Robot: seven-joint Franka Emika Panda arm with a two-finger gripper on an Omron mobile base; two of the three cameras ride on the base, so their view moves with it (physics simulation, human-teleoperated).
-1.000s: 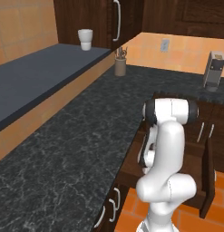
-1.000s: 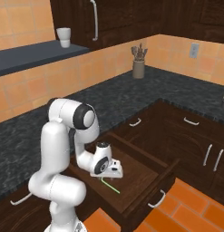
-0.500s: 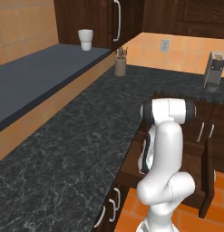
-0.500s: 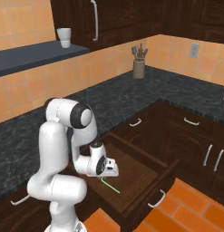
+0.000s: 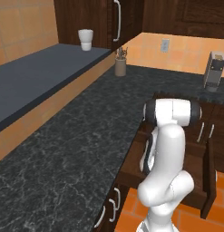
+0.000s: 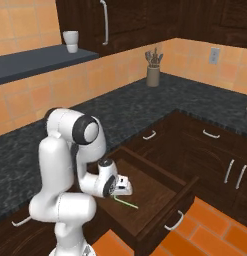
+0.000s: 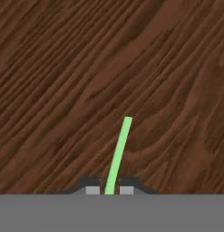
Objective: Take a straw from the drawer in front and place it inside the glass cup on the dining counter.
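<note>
In the drawer (image 6: 160,187), thin green straw (image 7: 118,156)

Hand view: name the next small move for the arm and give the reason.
Probably lift straight up. The fingers are shut on the thin green straw, which runs out between them over the floor of the open dark brown wooden drawer; the right base view shows the gripper low inside it, so rising clears the walls.
</note>
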